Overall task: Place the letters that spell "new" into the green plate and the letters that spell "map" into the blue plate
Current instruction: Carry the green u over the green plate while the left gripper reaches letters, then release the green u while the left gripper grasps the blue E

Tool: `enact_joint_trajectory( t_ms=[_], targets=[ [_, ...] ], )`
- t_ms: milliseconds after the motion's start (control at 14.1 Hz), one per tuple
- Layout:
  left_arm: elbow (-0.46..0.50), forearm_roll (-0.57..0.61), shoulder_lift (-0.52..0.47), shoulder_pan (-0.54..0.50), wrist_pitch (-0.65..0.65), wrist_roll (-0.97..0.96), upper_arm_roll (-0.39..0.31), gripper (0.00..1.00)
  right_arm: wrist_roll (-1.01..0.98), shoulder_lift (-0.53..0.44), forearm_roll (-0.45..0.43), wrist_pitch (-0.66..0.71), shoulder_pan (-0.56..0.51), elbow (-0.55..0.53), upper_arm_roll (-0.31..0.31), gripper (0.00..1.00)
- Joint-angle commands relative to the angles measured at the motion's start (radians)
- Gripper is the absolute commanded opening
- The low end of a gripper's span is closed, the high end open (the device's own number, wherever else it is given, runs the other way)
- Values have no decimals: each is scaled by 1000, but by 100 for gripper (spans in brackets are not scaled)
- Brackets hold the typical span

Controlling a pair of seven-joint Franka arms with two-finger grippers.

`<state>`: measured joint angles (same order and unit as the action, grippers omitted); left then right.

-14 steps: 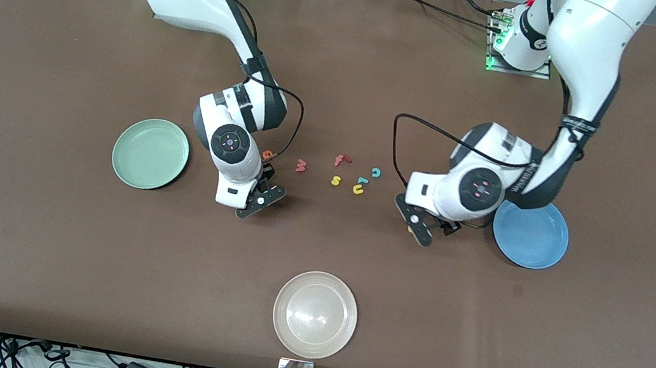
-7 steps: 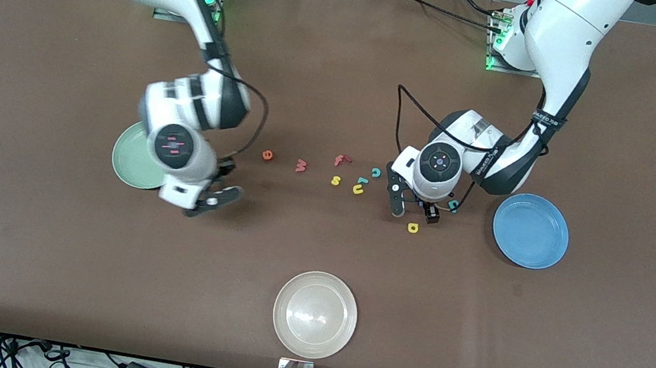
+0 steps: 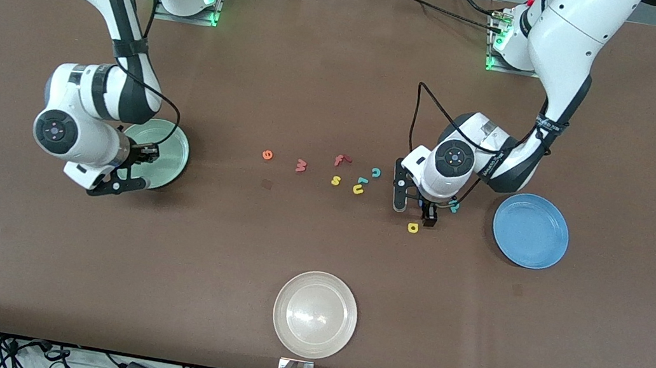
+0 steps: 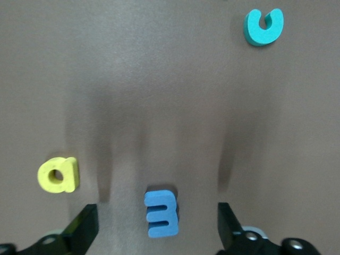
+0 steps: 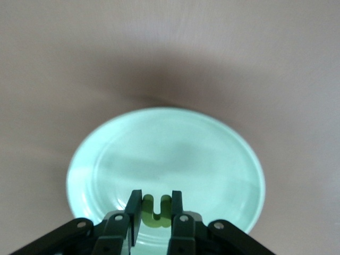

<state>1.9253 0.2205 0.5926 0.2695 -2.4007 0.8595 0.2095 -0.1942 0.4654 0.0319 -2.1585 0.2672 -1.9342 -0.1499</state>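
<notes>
right gripper (image 5: 154,212): i saw it closed on the green "n" (image 5: 157,210), the letter pinched between both fingers, hanging over the green plate (image 3: 169,152) near that plate's rim.
left gripper (image 4: 154,228): i saw its fingers spread wide and low over the table, straddling the blue "m" (image 4: 161,213) with clear gaps on both sides; it gripped nothing and i could not see any contact.
yellow "a" (image 3: 413,227): lay flat on the table just outside one finger of the left gripper, nearer to the front camera than the gripper's body.
teal "p" (image 3: 453,207): only partly visible in the front view, tucked beside the left wrist, between it and the blue plate (image 3: 531,230).
blue plate: sat bare toward the left arm's end of the table, near the left arm but apart from it.
orange "e" (image 3: 267,154) and dull-red "w" (image 3: 301,166): lay side by side near mid-table, well apart from both grippers.
other letters: red "f" (image 3: 341,160), yellow "s" (image 3: 335,180), yellow "u" (image 3: 358,189) and teal "c" (image 3: 376,172) clustered between the "w" and the left gripper.
whitish-beige plate (image 3: 315,314): sat close to the table edge nearest the front camera, well apart from everything else.
open room: i noted broad brown table (image 3: 344,71) between the green plate and the "e", and between the letters and the whitish-beige plate.
</notes>
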Motion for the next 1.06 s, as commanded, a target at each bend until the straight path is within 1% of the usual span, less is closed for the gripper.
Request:
enact_joint_trajectory(
  t_ms=[0,71,284,355,426,497,568,639,710,781,852,923,994],
  targets=[
    [34,20,-31,-7,-18,26,2,61,21,-54,-6,-114,4,-136,-3,19],
    [34,20,-24,-7,-20,26,2,56,22,-48,-6,-147,1,-153,-3,19],
    [35,20,-19,-12,-20,26,2,49,22,-24,-6,-173,-3,-166,-3,19],
    [35,20,-19,-16,-20,26,2,44,22,-13,-4,-176,-2,-164,-3,28],
    [35,20,-19,-16,-20,26,2,35,45,-11,2,-176,-3,-158,-3,74],
    [35,20,-16,-18,-18,26,2,27,82,-24,2,-167,-3,-154,-3,100],
    [35,20,-16,-18,-18,23,2,21,111,-54,0,-161,-2,-154,-3,100],
    [35,20,-16,-18,-17,23,2,15,133,-89,0,-124,9,-143,-2,100],
    [34,19,-17,-19,-15,21,2,12,134,-111,-1,-63,13,-108,3,100],
    [34,19,-20,-22,-12,15,1,10,144,-119,-1,21,24,-63,4,100],
    [29,19,-28,-33,-9,10,1,10,144,-119,8,63,32,-31,7,100],
    [23,19,-42,-45,8,9,1,10,153,-120,25,66,47,-26,16,100],
    [20,19,-66,-70,32,6,1,10,195,-116,75,65,70,-26,30,100]
  ],
)
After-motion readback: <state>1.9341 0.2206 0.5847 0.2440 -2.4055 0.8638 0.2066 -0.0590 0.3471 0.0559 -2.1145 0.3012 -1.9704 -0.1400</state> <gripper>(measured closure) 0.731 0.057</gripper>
